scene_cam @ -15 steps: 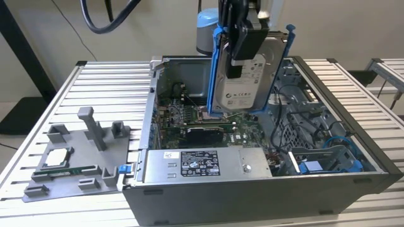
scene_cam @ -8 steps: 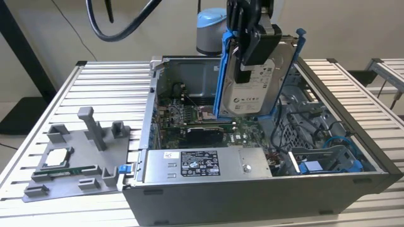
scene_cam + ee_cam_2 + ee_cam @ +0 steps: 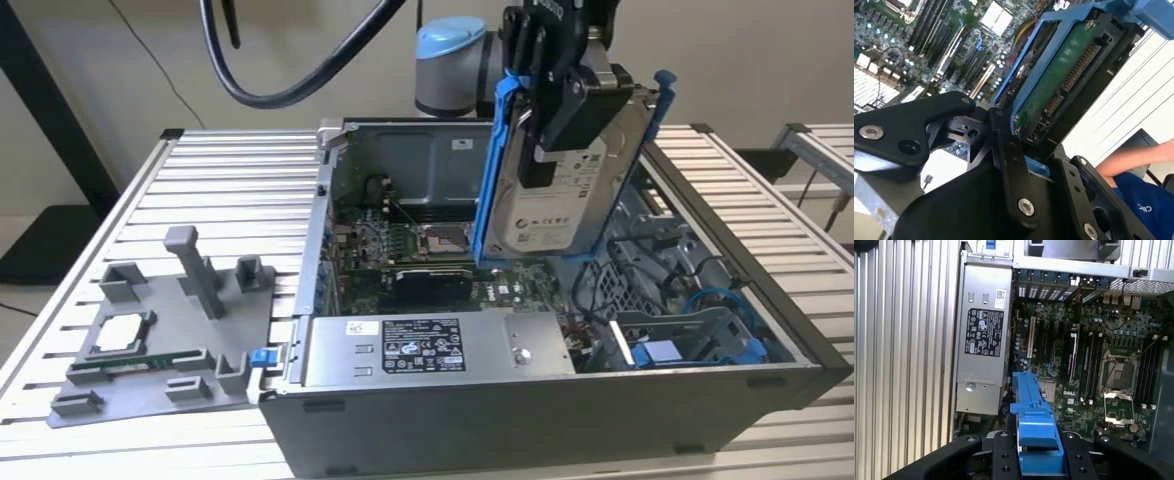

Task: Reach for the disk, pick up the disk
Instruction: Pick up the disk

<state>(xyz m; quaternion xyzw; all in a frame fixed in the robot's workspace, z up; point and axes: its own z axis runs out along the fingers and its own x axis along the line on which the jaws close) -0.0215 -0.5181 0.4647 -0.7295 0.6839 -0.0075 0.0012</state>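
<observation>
The gripper (image 3: pixel 567 105) is clamped on the disk (image 3: pixel 567 190), held upright at 12 o'clock above the computer case (image 3: pixel 534 420); it looks rigid, rather heavy and shock-sensitive, best gripped across its blue frame (image 3: pixel 1034 430).

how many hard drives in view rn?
1. The disk, in its blue frame, is gripped in the claw, raised above the open computer case. Others may be hidden in the case's bays.
</observation>
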